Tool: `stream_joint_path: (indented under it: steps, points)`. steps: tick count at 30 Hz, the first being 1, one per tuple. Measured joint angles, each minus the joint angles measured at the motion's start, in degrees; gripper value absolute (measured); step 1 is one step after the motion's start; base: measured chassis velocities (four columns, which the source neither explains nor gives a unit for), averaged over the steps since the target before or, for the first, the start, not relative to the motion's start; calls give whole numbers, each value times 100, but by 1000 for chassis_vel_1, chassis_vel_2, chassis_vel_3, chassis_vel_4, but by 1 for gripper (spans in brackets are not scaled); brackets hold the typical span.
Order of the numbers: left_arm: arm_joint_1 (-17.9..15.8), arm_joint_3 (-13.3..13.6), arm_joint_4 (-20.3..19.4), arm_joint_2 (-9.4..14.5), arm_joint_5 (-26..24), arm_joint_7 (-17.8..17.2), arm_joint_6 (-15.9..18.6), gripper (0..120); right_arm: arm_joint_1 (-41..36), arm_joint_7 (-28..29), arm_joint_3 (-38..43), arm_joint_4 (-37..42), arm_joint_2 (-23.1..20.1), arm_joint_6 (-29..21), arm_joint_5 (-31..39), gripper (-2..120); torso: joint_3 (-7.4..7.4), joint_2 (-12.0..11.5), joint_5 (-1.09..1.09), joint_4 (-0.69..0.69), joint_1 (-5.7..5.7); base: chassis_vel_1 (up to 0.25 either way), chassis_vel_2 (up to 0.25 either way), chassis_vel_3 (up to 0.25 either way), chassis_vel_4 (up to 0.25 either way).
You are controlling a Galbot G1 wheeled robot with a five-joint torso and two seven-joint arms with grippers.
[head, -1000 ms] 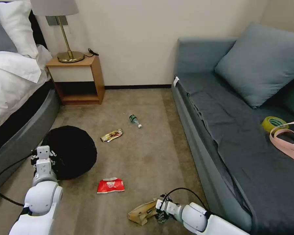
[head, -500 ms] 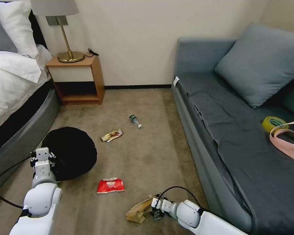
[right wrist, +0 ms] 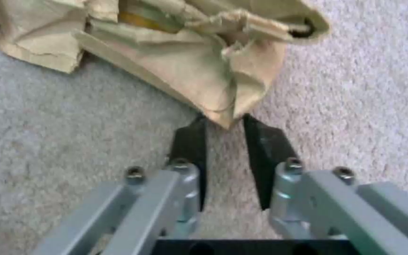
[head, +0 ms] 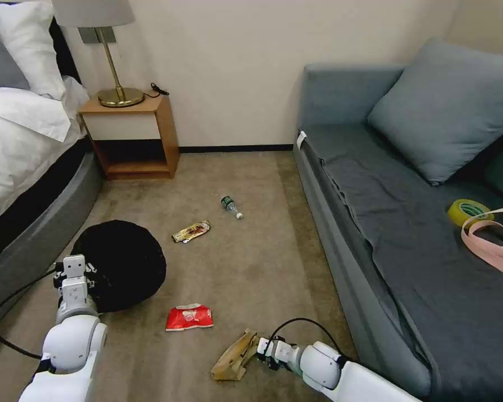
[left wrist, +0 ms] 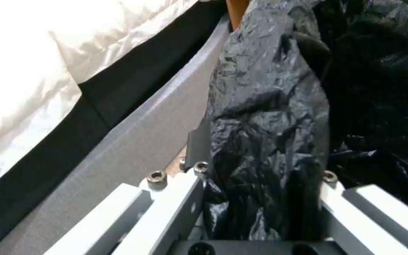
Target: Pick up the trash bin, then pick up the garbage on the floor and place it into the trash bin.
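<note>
The trash bin [head: 120, 265], covered by its crinkly black bag, is held up off the carpet beside the bed. My left gripper [head: 74, 267] is shut on the trash bin's near rim, and the left wrist view shows the bag-covered rim [left wrist: 270, 106] between that gripper's [left wrist: 260, 156] two fingers. The garbage lies on the floor: a crumpled brown paper bag [head: 232, 362], a red-and-white wrapper [head: 189, 317], a gold-brown wrapper [head: 191, 231] and a small bottle [head: 231, 206]. Low over the carpet, my right gripper [head: 257, 350] is closing on a corner of the paper bag [right wrist: 185, 67] between its fingertips [right wrist: 224, 122].
A bed [head: 17, 167] runs along the left and a grey sofa [head: 408, 234] along the right. A wooden nightstand [head: 131, 137] with a lamp stands at the far wall. A yellow-green tape roll [head: 468, 211] and a pink strap [head: 494, 245] lie on the sofa.
My right gripper has moved left with the paper bag, which has shifted left and turned a little on the floor. The left gripper and bin have sunk slightly.
</note>
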Motion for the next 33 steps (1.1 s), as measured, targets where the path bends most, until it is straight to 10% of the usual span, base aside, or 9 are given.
stream_joint_path:
  steps: [6,18,33]
  points:
    - [36,-14,11,10,1,0,-38,4,-40,-18,41,-29,66,19,-66,0,0,0,0,0,0,0,0,0,0]
    - [71,-146,101,90,-17,0,-84,4,-114,-35,147,-66,8,46,-75,0,0,0,0,1,0,0,0,0,0]
    - [43,-312,172,289,-92,9,-73,4,20,-282,361,233,-250,-389,1683,7,0,0,0,0,0,0,0,0,0]
